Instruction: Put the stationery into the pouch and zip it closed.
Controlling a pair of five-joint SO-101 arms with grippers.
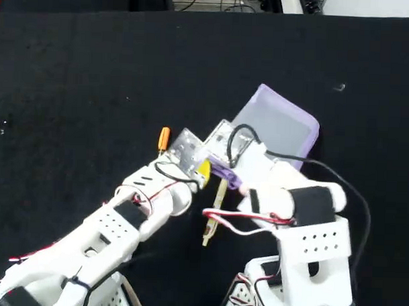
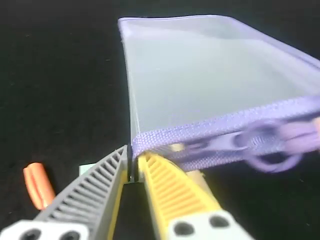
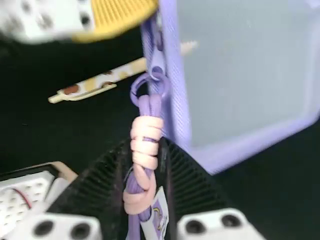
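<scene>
Purple pouch [image 1: 279,125] lies at two o'clock from the table's middle. Our left gripper [image 2: 133,157] pinches its corner; our right gripper [image 3: 145,150] squeezes the zip cord [image 3: 144,131]. If we pull now, the pen [image 1: 213,217] at seven o'clock of it and the orange marker [image 1: 163,138] at nine could get shut out.

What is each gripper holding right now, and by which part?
The left gripper pinches the pouch at the corner of its zipper edge; the right gripper grips the zipper's pull cord.

Lilac pouch [image 2: 200,75], spotted cream pen [image 3: 95,86], orange marker [image 2: 39,184]
</scene>
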